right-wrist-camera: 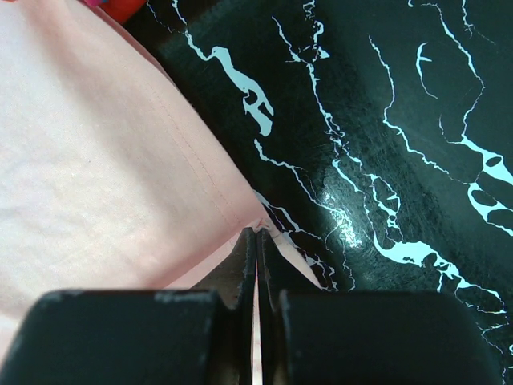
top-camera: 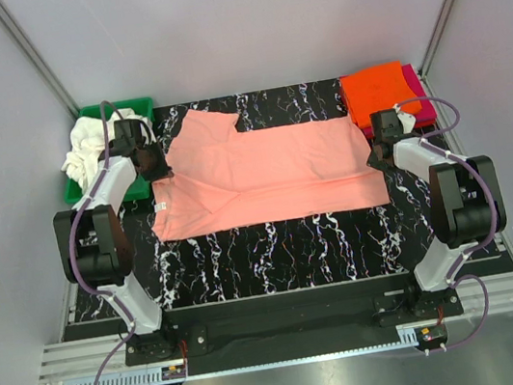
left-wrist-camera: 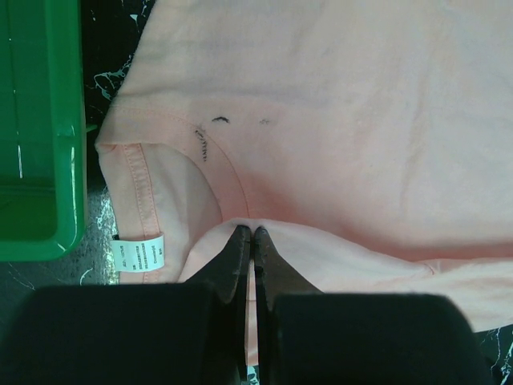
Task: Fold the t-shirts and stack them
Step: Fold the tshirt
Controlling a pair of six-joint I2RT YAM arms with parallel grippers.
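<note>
The black marbled counter [top-camera: 275, 248] is covered centrally by the spread salmon-pink t-shirt [top-camera: 273, 175]. An orange t-shirt [top-camera: 377, 90] is stacked at the far right corner. A fold beside the collar is pinched by the left end effector [left-wrist-camera: 252, 234], and the hem corner by the right end effector [right-wrist-camera: 256, 234].

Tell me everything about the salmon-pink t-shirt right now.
The salmon-pink t-shirt is soft cloth, spread flat across the black marbled table, neck end toward the green bin, hem to the right, one sleeve out on the far side. A white care label shows at the collar. The left gripper pinches a fold by the neck, the right gripper a hem corner.
</note>
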